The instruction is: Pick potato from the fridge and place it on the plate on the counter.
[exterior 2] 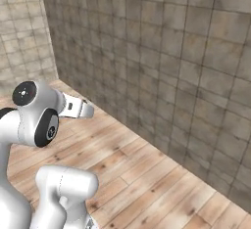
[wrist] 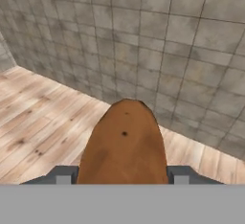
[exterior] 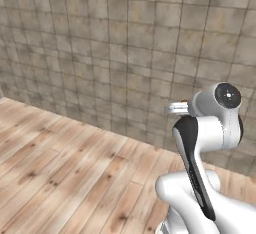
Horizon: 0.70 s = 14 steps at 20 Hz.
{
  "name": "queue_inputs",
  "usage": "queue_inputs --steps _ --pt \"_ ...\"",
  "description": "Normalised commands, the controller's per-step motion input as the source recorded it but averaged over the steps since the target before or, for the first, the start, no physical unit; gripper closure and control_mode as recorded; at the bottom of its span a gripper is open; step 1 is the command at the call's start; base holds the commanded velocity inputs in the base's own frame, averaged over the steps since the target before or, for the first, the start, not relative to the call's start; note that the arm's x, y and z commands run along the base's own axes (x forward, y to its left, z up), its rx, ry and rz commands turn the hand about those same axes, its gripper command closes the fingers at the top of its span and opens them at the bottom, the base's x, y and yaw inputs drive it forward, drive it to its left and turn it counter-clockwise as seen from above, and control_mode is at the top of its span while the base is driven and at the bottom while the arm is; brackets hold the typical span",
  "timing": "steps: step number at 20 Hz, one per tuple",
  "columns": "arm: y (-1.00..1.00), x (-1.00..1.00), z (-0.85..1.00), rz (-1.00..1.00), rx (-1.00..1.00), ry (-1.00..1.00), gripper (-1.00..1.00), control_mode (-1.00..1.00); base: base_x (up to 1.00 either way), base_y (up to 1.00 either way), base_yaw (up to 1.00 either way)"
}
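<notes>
while the arm [exterior: 200,153] stands folded in front of a tiled wall [exterior: 125,43], the potato [wrist: 125,144] sits clamped between the two dark fingertips [wrist: 62,176] of the gripper [wrist: 119,179], one at each of its sides. in the hand view the potato is a brown lump with a small dark spot on its skin, rising from the bottom middle and narrowing toward its upper end, held in the air above the wooden floor [wrist: 38,117], which runs from the left edge to the foot of the wall behind it.

in the left base view the floor fills the lower left, its planks slanting up toward the wall, and the arm rises at the lower right, its white links and dark joint bent back on themselves, with a short pale part of the hand jutting to the left just beside the upper joint. the potato itself cannot be made out there.

in the right base view the arm [exterior 2: 34,120] is at the lower left, its hand pointing right toward the wall [exterior 2: 171,52], whose grey-brown tiles run across the top and right, meeting a second tiled wall in a corner at the upper left. the plank floor [exterior 2: 147,184] lies between arm and wall.
</notes>
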Motion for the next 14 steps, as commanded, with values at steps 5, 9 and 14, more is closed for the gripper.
queue_inputs --steps 5,9,14 --pt "0.00 0.00 0.00 0.00 0.00 0.00 1.00 1.00 0.54 0.24 0.37" --pt "0.00 0.00 0.00 0.00 0.00 0.00 1.00 1.00 0.53 0.26 0.36" --pt "0.00 0.00 0.00 0.00 0.00 0.00 1.00 1.00 0.50 0.23 0.37"
